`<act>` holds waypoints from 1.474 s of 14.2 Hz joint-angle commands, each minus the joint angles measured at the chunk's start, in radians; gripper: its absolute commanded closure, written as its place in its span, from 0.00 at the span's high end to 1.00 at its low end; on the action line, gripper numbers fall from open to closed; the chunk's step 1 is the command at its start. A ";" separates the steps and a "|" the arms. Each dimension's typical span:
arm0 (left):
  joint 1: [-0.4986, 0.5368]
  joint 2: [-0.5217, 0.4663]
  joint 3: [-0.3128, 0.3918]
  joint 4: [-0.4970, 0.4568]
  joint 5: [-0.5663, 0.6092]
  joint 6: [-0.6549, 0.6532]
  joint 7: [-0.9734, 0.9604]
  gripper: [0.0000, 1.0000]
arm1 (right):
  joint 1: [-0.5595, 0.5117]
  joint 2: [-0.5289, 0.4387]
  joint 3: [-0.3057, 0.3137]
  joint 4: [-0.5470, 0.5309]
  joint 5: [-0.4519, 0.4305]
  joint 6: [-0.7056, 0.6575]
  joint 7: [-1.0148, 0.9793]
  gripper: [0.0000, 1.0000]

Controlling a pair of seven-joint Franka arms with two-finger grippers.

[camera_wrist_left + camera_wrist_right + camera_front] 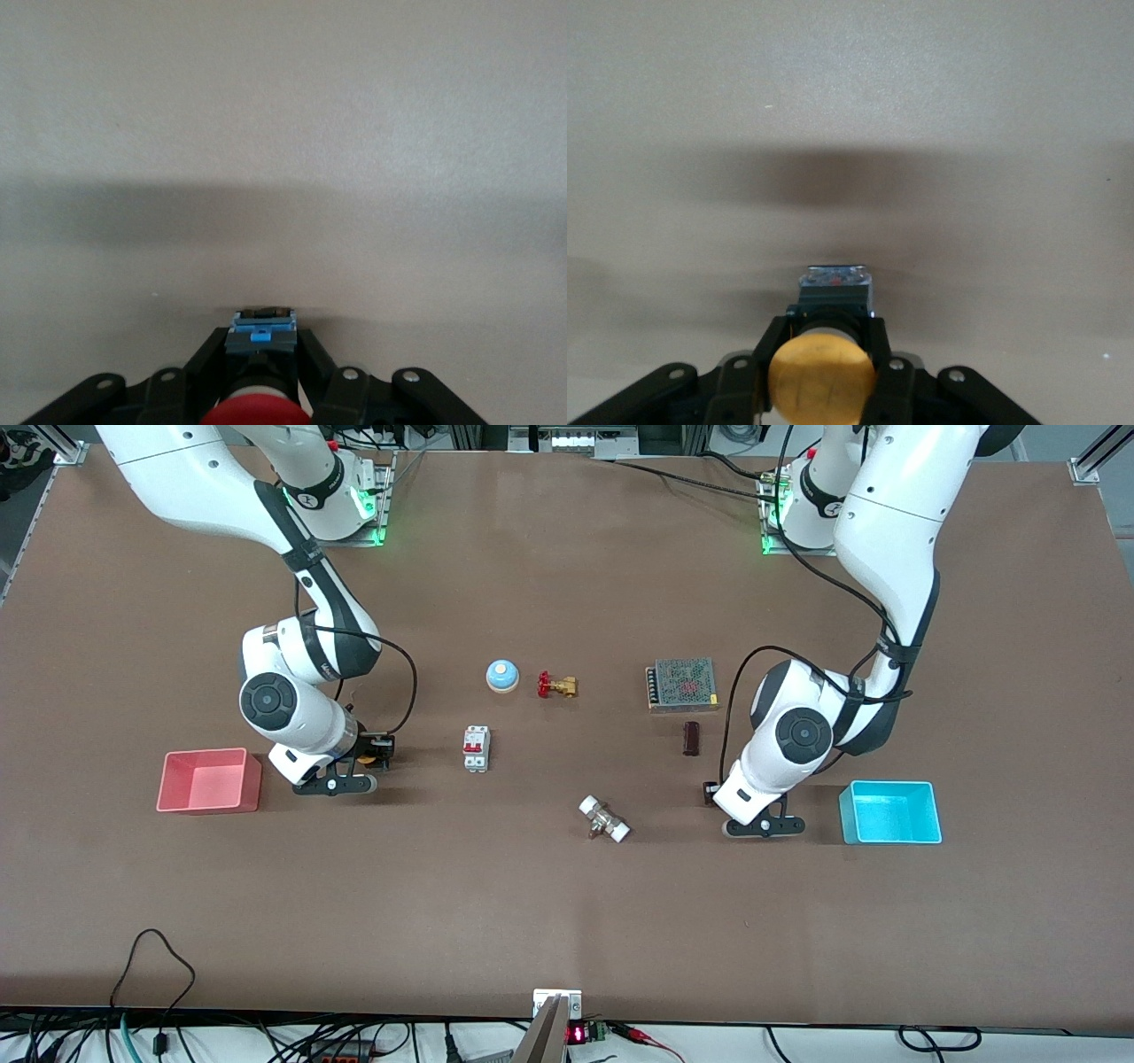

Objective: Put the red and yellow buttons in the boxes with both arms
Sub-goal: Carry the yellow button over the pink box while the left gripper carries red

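The brown, matte worktop (567,921) is seen with both arms lowered over it. The right end effector (376,755) is held just beside the pink box (209,780), a smooth-walled rectangular plastic bin lying toward the right arm's end of the worktop. In the right wrist view, its black fingers (879,354) are closed on the neck of the yellow button (822,374), whose round, domed cap is shown above a small blue-grey base held clear of the worktop. The left end effector (710,792) is placed near the cyan box (890,812), a bin of like shape toward the left arm's end. In the left wrist view, its fingers (310,359) are clamped around the red button (255,413), of which only the rounded cap edge and a blue clip at the base are visible. Between the arms, a blue dome bell (502,676), a brass valve (557,685) with a red handle, a white circuit breaker (477,748), a metal mesh-topped power supply (682,684), a small dark block (692,738) and a white-ended fitting (604,819) are scattered about the middle of the worktop.
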 commanded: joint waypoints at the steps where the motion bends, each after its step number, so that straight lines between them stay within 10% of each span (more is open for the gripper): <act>1: 0.016 -0.065 0.014 0.024 -0.008 -0.097 0.024 0.11 | -0.008 -0.005 0.005 -0.007 -0.011 0.009 0.010 0.02; 12: 0.362 -0.080 0.013 0.125 -0.007 -0.248 0.438 0.12 | -0.169 -0.212 -0.067 0.168 0.007 -0.310 -0.251 0.01; 17: 0.386 -0.042 0.014 0.058 -0.007 -0.187 0.446 0.12 | -0.209 -0.155 -0.222 0.195 0.131 -0.280 -0.500 0.02; 21: 0.386 -0.034 0.014 0.018 -0.007 -0.133 0.446 0.12 | -0.235 -0.060 -0.233 0.194 0.144 -0.171 -0.522 0.02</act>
